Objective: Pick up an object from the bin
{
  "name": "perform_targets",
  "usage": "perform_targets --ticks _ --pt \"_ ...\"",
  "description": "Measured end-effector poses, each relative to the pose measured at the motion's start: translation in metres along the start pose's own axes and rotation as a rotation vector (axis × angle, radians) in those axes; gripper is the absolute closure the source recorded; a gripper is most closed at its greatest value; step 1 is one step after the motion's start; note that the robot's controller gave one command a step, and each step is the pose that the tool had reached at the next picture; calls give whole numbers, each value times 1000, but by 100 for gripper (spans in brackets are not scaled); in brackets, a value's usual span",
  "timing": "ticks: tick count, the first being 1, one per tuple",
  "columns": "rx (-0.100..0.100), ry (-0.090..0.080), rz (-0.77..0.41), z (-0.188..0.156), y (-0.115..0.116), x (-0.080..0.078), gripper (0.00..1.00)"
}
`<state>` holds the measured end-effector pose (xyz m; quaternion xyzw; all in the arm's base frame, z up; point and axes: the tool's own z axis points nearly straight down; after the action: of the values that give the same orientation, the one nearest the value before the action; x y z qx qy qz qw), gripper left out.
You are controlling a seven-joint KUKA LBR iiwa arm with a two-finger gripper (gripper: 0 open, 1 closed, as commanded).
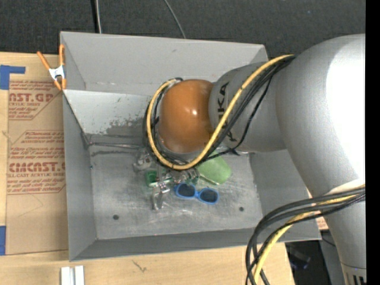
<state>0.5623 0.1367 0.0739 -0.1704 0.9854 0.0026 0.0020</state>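
Bin of grey metal fills the middle, with the big silver arm coming in from 3 o'clock. Gripper is down near the floor's centre, and I can't tell if it's wide or narrow. Pale green lump at its 2 o'clock, blue sunglasses just beside it at 3.

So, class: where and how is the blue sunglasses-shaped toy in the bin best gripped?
I'd grip the blue toy across the narrow bridge between its two lenses, coming from above: it lies flat on the bin floor, and a pale green lump crowds its far side.
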Motion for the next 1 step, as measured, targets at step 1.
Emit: perform_targets --ticks 1 --pt "3 11 15 -27 -64 10 0"
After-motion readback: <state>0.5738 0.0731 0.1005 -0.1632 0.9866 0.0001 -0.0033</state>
